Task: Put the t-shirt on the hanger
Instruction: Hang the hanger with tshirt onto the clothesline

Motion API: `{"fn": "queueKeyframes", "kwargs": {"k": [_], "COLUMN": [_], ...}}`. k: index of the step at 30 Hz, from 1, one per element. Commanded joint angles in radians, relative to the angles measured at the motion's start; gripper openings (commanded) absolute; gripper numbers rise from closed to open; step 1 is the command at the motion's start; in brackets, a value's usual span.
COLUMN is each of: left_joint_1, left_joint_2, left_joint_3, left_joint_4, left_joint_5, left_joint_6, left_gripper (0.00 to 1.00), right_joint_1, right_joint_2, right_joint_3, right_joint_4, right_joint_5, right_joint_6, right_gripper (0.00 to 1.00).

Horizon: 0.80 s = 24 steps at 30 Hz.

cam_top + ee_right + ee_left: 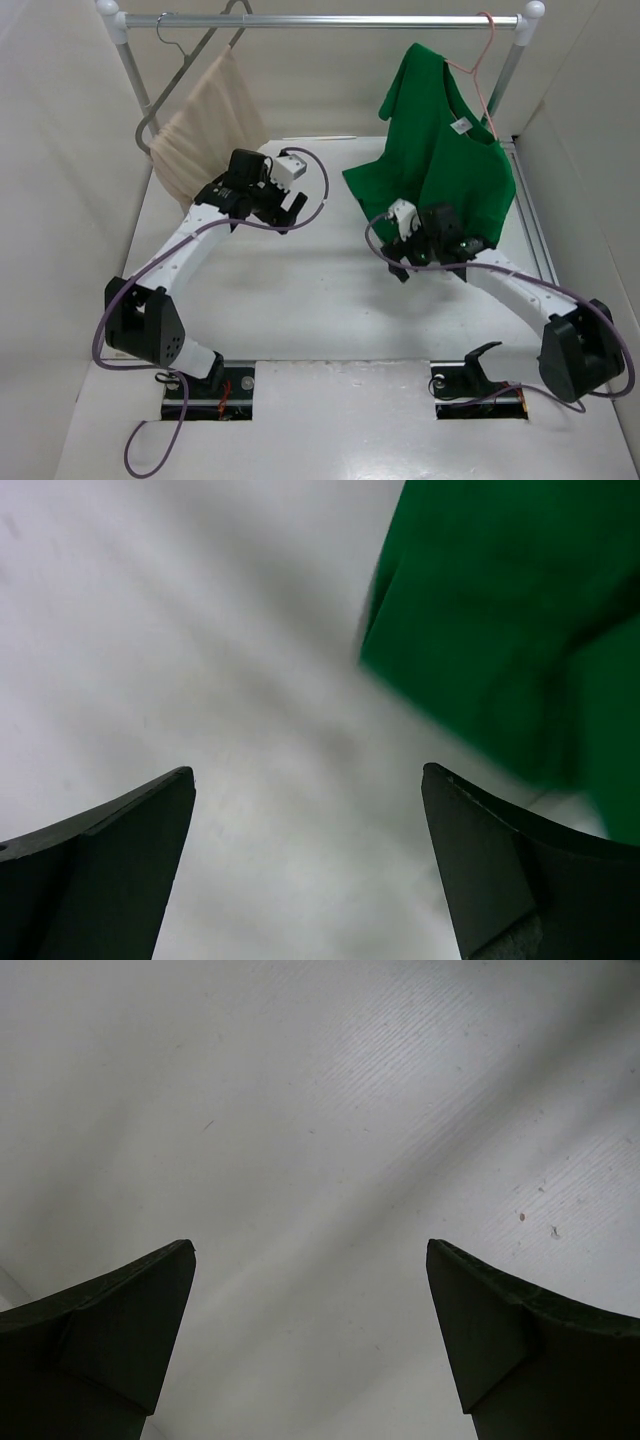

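Note:
The bright green t-shirt (440, 160) hangs at the right of the rail on the thin pale pink wire hanger (478, 72), whose hook sits over the rail. A white label (461, 126) shows at its neck. The shirt's lower edge also shows in the right wrist view (500, 610). My right gripper (392, 268) is open and empty, just below the shirt's hem over the table. My left gripper (296, 208) is open and empty at the left centre, away from the shirt; its wrist view shows only bare table (320, 1160).
A beige cloth (205, 130) hangs on a grey metal hanger (185, 70) at the left of the white rail (330, 20). White walls enclose the table on the left and right. Cables loop from both arms.

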Motion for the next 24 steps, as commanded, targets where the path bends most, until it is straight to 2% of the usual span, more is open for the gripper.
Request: {"fn": "queueKeyframes", "kwargs": {"k": [1, 4, 9, 24], "left_joint_1": [0.002, 0.002, 0.002, 0.002], "left_joint_2": [-0.065, -0.074, -0.084, -0.102], "left_joint_3": [-0.031, -0.054, -0.064, -0.091], "left_joint_4": [0.053, 0.063, 0.063, 0.072], "left_joint_5": [-0.017, -0.026, -0.004, 0.006], "left_joint_6": [-0.017, -0.017, -0.026, -0.026], "left_gripper": [1.00, 1.00, 1.00, 1.00], "right_joint_1": [0.010, -0.008, -0.008, -0.045], "right_joint_2": [-0.119, -0.131, -0.151, -0.231], "right_joint_3": [-0.130, -0.222, -0.270, -0.299], "right_joint_4": [0.147, 0.190, 0.181, 0.181], "right_joint_5": [0.032, 0.032, 0.064, 0.084], "right_joint_6": [0.140, 0.163, 0.183, 0.183], "right_gripper": [1.00, 1.00, 1.00, 1.00]}}
